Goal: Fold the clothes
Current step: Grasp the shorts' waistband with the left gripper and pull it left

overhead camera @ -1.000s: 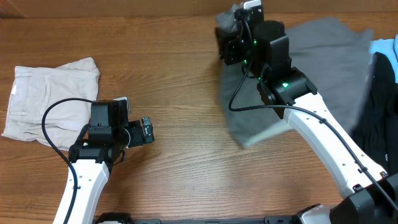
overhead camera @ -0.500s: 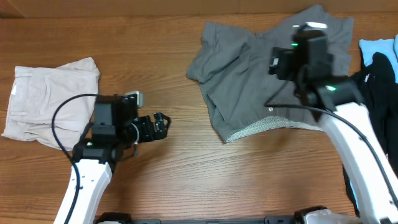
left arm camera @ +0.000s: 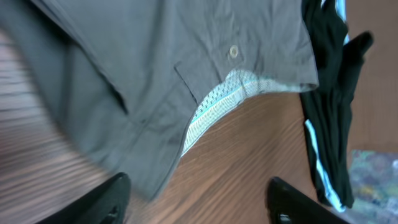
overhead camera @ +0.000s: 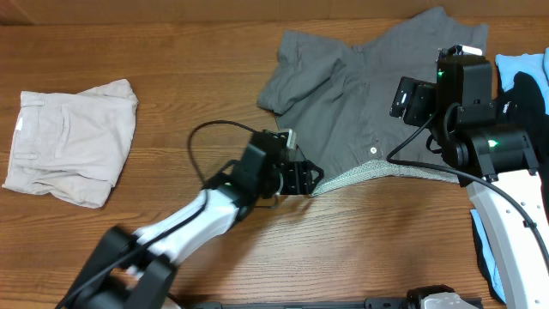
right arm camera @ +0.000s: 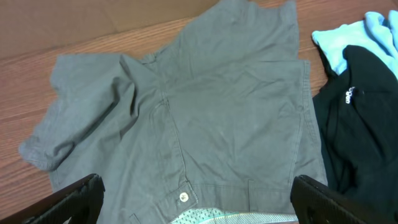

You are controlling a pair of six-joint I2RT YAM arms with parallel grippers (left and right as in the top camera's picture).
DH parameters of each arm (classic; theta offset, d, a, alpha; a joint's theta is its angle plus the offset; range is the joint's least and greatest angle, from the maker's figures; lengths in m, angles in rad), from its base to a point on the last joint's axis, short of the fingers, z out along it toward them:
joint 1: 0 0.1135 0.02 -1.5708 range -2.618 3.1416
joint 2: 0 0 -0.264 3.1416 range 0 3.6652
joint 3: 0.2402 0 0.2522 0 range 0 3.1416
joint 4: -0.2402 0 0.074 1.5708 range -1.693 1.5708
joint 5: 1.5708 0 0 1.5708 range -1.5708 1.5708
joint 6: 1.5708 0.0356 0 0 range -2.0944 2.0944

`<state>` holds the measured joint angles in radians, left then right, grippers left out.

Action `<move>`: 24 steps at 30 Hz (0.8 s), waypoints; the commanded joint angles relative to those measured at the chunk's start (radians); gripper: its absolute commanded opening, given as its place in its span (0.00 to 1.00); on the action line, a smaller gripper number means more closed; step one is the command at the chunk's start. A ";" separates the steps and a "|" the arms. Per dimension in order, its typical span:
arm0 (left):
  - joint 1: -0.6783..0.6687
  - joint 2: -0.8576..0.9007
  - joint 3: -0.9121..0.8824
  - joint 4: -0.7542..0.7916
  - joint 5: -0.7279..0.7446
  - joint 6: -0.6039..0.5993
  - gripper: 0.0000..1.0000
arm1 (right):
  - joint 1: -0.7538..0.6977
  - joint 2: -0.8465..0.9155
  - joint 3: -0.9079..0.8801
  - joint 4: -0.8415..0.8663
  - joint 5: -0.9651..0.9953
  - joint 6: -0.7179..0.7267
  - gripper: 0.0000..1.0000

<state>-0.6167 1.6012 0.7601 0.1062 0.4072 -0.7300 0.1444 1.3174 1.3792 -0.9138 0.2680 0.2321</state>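
The grey shorts (overhead camera: 360, 90) lie spread at the back right of the table, waistband toward the front with its pale patterned lining (overhead camera: 369, 174) showing. They also show in the left wrist view (left arm camera: 143, 68) and the right wrist view (right arm camera: 211, 112). My left gripper (overhead camera: 310, 178) is open and empty, just off the waistband's left front corner, over bare wood (left arm camera: 199, 202). My right gripper (overhead camera: 413, 99) is open and empty, held above the right half of the shorts (right arm camera: 193, 205).
Cream-white folded shorts (overhead camera: 73, 142) lie at the far left. A black garment (overhead camera: 525, 112) and a light-blue one (overhead camera: 513, 67) lie at the right edge, beside the grey shorts; the black one shows in both wrist views (left arm camera: 329, 106) (right arm camera: 367, 124).
My left arm has reached far to the right, from the table's left half to the waistband corner. My right gripper let the shorts drop flat and drew back to the right.
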 commanded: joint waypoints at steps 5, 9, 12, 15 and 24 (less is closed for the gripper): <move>-0.027 0.204 0.011 0.115 -0.032 -0.221 0.73 | -0.003 -0.010 0.011 -0.009 0.000 0.005 1.00; -0.032 0.205 0.011 0.107 -0.018 -0.265 0.73 | -0.003 -0.010 0.011 -0.010 0.000 0.005 1.00; -0.034 0.205 0.011 0.085 0.079 -0.294 0.74 | -0.003 -0.010 0.010 -0.020 0.000 0.004 1.00; -0.029 0.205 0.011 -0.008 0.079 -0.303 0.77 | -0.003 -0.010 0.010 -0.024 0.000 0.004 1.00; 0.015 0.158 0.011 -0.117 0.008 -0.299 0.84 | -0.003 -0.010 0.010 -0.031 0.000 0.004 1.00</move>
<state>-0.6128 1.7679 0.7952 0.0383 0.4938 -1.0191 0.1448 1.3174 1.3792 -0.9443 0.2661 0.2314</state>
